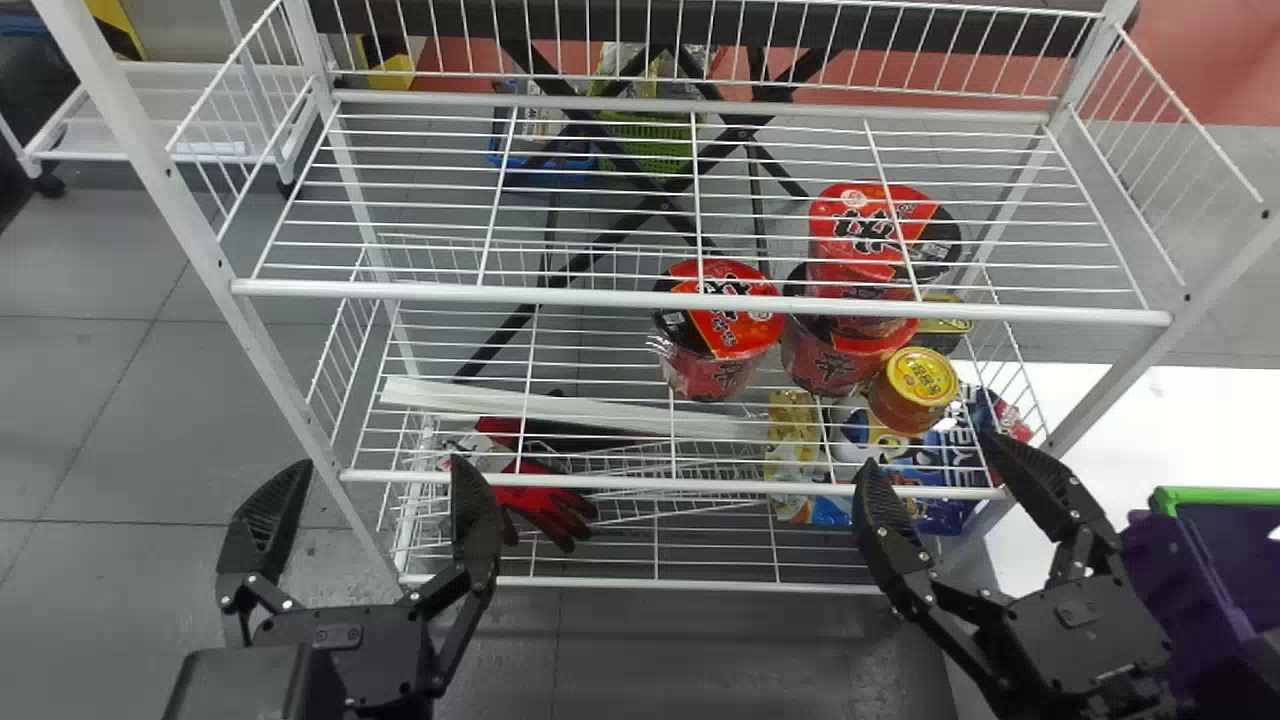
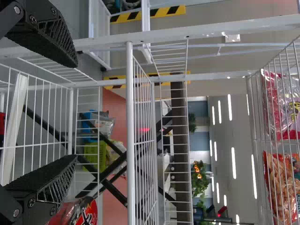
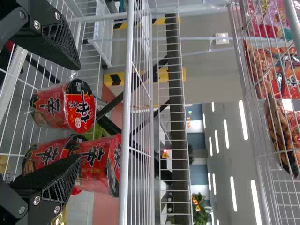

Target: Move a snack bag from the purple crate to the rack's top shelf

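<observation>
Can see the left hand [image 1: 372, 510] at the lower left of the head view, in front of the rack [image 1: 700, 296], spread wide and holding nothing. Can see the right hand [image 1: 948, 478] likewise opened wide and empty, at the lower right, in front of the same rack.

Can make out snack bags [image 3: 281, 136] up on the top shelf [image 3: 255, 136], seen from below through the wires: among them a bag of curled brown snacks [image 2: 281, 187] and a pink bag [image 3: 267, 18]. Cannot tell which to count as the task's own. Can find the purple crate [image 1: 1165, 570] at the right edge of the head view, beyond the right hand and beside a green rim [image 1: 1225, 494]; cannot tell about any bag inside.

Lower on the rack, can pick out red noodle cups [image 3: 63, 105] on a wire shelf, with one stacked upon another, and a yellow-lidded can [image 1: 914, 388] just beside. Near the left hand, lower down, can see red and black gloves [image 1: 545, 508]. Toward the right, below the can, can see a blue package [image 1: 940, 455] and, beside it, a yellow package [image 1: 792, 425]. Can also see a long white strip [image 1: 570, 410] lying across the wires, left of the can.
</observation>
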### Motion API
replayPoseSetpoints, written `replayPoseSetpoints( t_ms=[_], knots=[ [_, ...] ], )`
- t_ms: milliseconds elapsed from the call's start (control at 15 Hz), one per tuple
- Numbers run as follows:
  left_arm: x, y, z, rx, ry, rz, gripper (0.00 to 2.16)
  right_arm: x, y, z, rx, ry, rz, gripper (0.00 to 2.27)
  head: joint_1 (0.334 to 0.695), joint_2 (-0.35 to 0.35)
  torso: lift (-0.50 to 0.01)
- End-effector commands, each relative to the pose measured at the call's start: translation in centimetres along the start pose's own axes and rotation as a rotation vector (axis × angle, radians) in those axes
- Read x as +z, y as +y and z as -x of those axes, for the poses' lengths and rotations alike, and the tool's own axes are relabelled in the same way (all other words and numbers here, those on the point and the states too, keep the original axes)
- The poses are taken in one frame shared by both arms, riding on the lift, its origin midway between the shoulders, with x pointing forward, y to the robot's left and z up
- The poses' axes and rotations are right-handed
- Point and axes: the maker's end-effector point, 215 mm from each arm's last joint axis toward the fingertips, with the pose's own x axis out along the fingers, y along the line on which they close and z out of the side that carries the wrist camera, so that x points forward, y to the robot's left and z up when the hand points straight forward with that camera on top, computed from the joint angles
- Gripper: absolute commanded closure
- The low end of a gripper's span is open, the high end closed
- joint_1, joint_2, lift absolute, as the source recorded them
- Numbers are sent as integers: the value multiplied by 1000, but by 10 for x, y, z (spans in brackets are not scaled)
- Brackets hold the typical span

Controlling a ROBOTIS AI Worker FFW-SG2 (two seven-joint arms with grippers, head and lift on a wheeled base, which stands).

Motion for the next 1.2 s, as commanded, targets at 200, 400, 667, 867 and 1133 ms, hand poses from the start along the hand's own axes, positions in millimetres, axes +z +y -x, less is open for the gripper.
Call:
replayPoseSetpoints(
  t_ms=[200,400,667,867,1133],
  knots=[
    [-4,1,-1,2,3,-2,137,19,-50,5,-98,75,43,174,695,-62,-454],
    [-13,-3,-3,-3,12,-4,137,31,-130,32,-271,174,49,174,695,-129,-454],
    [-24,-15,-10,-23,23,8,137,31,-208,80,-401,326,-61,174,695,-319,-454],
    [-23,-20,-9,-36,23,6,137,32,-252,116,-478,421,-175,221,695,-350,-454],
    [-26,-20,-7,-45,27,-6,137,34,-296,159,-561,505,-325,225,695,-350,-454]
  ],
)
